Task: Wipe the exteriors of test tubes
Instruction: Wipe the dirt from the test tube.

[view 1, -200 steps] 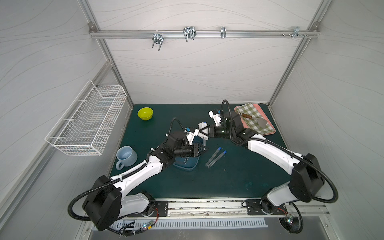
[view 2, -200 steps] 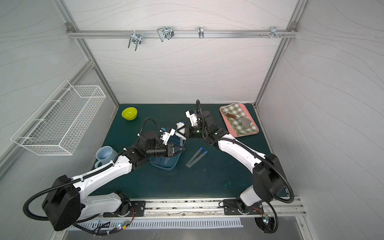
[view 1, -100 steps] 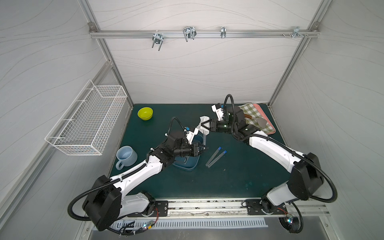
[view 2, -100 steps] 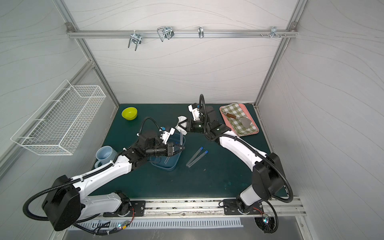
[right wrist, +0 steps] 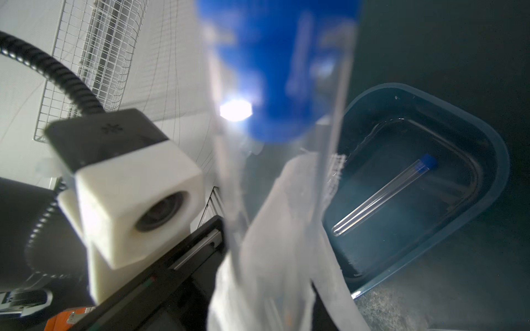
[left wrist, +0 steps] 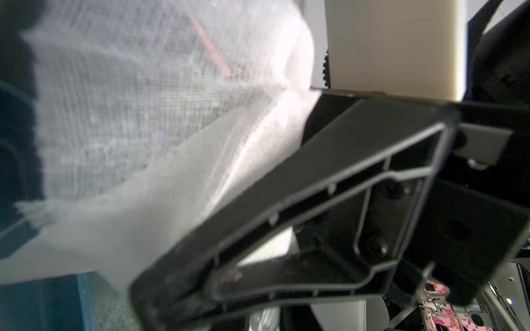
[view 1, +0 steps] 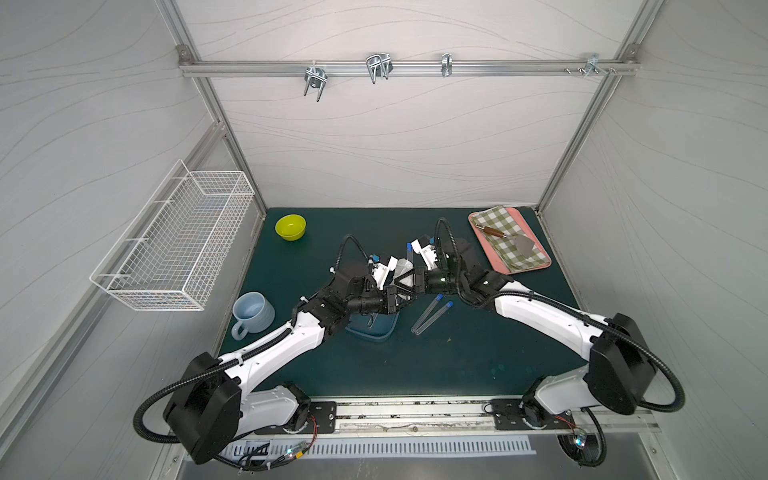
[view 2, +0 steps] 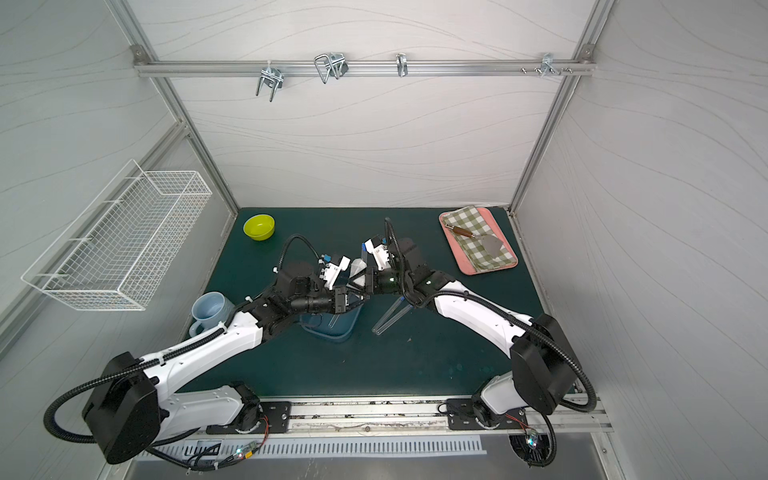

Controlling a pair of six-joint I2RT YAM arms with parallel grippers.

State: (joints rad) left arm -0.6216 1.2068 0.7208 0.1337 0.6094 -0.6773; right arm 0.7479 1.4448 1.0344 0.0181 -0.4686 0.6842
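**Centre of the frame, both top views.** You see the held test tube (view 1: 409, 248) with its blue cap toward the upper part of the frame. The left gripper is clamped on its clear body. In the right wrist view a white gauze cloth (right wrist: 272, 258) wraps the tube below the cap. The right gripper has its jaws together, pinching this cloth, and stands close against the left gripper, above the blue tray (view 1: 374, 335).

**Inside the blue tray.** The fourth test tube (right wrist: 384, 195) lies flat on the bottom.

**Just right of the tray.** A pair of test tubes (view 1: 427, 314) rests side by side on the green mat (view 1: 457, 365), caps toward the back wall.

**Farther out.**
- Upper right of the mat: a pink tray (view 1: 528, 268) carrying a checked cloth (view 1: 505, 224) and a brown-handled metal tool (view 1: 509, 237).
- Upper left of the mat: a yellow-green bowl (view 1: 291, 227).
- Left edge of the mat: a light-blue mug (view 1: 253, 311).
- Left wall: a white wire basket (view 1: 178, 245).
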